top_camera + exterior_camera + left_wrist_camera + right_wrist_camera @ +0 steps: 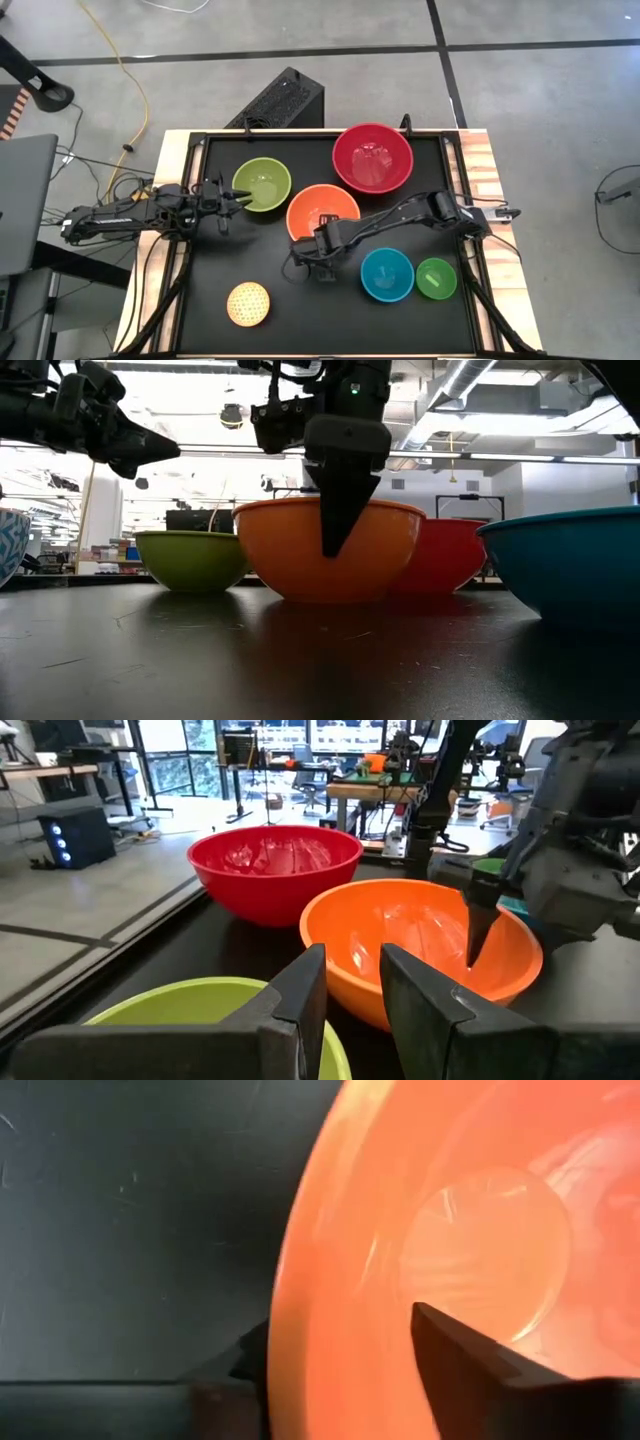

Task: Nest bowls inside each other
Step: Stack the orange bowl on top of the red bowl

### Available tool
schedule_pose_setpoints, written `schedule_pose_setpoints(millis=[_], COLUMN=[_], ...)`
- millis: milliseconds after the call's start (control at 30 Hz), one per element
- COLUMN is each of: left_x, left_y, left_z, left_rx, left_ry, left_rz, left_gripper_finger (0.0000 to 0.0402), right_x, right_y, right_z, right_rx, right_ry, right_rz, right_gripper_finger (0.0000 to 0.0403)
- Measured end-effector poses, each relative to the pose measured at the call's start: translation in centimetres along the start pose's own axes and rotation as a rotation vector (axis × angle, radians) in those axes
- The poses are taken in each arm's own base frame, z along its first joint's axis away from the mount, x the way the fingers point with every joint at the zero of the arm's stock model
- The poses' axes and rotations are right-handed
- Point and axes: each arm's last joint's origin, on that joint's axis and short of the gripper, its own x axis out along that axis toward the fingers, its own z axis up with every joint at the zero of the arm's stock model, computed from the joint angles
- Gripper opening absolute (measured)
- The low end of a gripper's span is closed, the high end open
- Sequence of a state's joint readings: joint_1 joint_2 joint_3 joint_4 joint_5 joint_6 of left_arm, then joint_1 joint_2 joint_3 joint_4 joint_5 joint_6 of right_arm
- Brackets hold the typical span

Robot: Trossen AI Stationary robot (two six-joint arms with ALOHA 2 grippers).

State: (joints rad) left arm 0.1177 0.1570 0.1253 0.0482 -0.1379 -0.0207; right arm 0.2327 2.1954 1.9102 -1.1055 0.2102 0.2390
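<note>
The orange bowl (323,212) stands on its base at the middle of the black table. My right gripper (335,1325) points down over the bowl's near rim, open. One finger (470,1370) is inside the bowl and the other (250,1362) is outside it; I see no touch. The lime green bowl (262,185) stands to its left and the red bowl (372,157) behind it. The blue bowl (387,274) and the small green bowl (436,278) sit at the near right. The small pale yellow bowl (248,304) is at the near left. My left gripper (350,990) hovers level over the lime bowl's left rim, slightly open and holding nothing.
The bowls stand apart on the black mat (300,300), with bare mat between the pale yellow bowl and the blue bowl. A raised frame (470,250) runs along the table's sides. A black box (280,100) lies on the floor behind the table.
</note>
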Motion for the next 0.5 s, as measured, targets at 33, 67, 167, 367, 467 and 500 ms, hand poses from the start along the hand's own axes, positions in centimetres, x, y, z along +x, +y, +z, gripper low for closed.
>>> schedule_pose_setpoints(millis=[33,67,167,367,467,500], left_x=[0.0,0.0,0.0,0.0,0.0,0.0], left_y=[0.0,0.0,0.0,0.0,0.0,0.0], left_z=[0.0,-0.1,-0.1,-0.1,-0.1,-0.1], left_rx=[-0.003,-0.008,-0.018,-0.019,-0.02,-0.02], left_ry=[0.003,0.007,0.009,0.011,0.012,0.012], left_rz=[0.0,-0.001,0.0,0.001,0.001,0.001], left_gripper_finger=[0.0087,0.0087,0.0087,0.0087,0.0087,0.0087], right_x=[0.0,0.0,-0.1,-3.2,-5.5,-6.6], right_y=[0.0,0.0,-0.2,-0.5,-0.2,-0.2], right_z=[0.0,0.0,0.1,0.7,1.3,1.4], right_rx=[0.0,0.0,0.003,-0.021,-0.074,-0.09], right_ry=[0.002,0.002,0.005,-0.079,-0.137,-0.165], right_rz=[0.002,0.005,0.05,0.226,0.34,0.376], right_gripper_finger=[0.017,0.0148,0.0058,0.0017,0.0016,0.0016])
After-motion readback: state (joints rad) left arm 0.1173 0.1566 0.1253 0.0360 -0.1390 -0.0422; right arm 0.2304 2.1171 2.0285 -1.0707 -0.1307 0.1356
